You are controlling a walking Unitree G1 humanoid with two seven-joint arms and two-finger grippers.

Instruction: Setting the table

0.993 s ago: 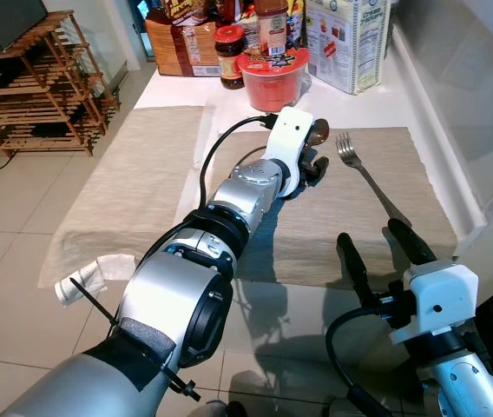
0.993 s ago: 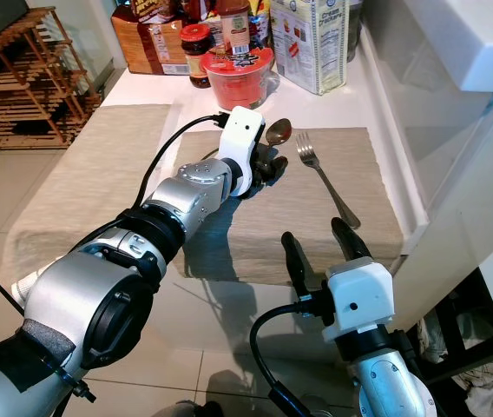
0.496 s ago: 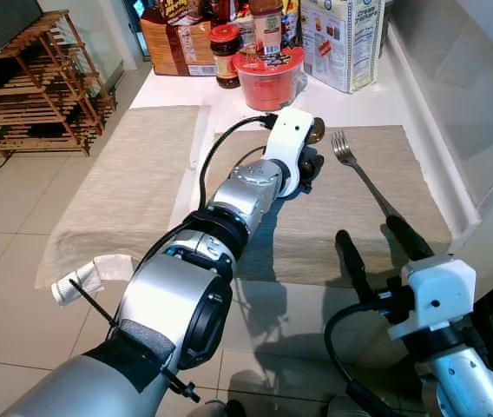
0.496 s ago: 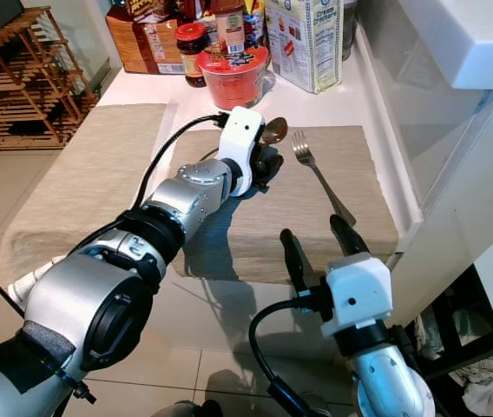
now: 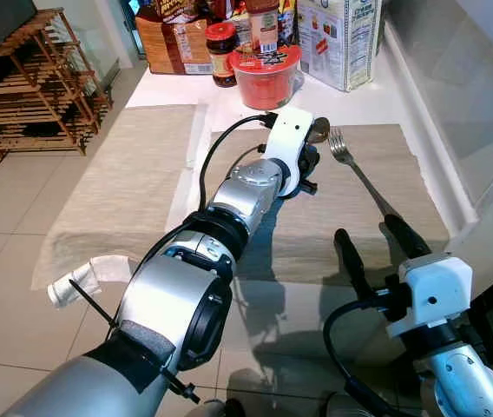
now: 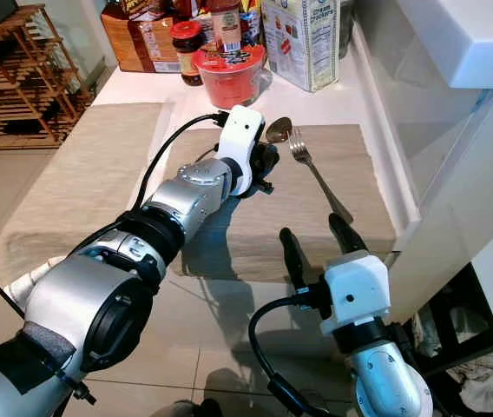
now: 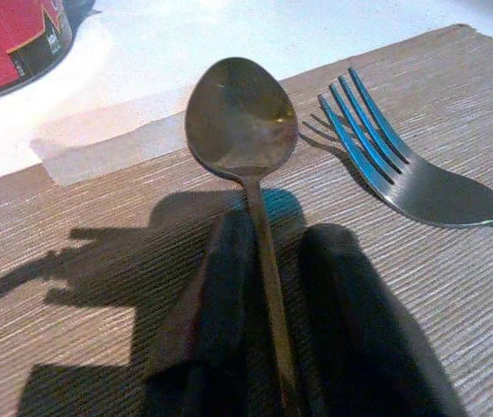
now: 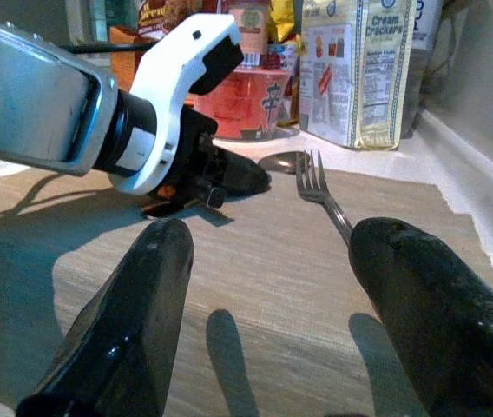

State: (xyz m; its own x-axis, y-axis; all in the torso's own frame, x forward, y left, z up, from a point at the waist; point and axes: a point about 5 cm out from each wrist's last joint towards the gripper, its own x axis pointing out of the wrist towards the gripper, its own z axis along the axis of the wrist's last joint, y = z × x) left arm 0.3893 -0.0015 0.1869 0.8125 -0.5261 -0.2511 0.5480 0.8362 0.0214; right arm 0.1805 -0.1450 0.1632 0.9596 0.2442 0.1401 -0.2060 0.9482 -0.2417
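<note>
Over the beige placemat, left gripper pinches a dull tarnished spoon beside the fork; right gripper spread.

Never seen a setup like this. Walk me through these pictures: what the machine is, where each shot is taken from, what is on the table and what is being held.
This is a humanoid robot with two silver arms, each ending in two black fingers. Two pictures come from cameras on its head, looking down; the other two sit on its wrists, looking along the fingers. A woven placemat lies on the white table, with a fork on it. The left gripper is shut on a spoon, placed just beside the fork's tines. The right gripper waits open near the mat's front edge. Behind stand a red bowl, a jar and a cracker box.
</note>
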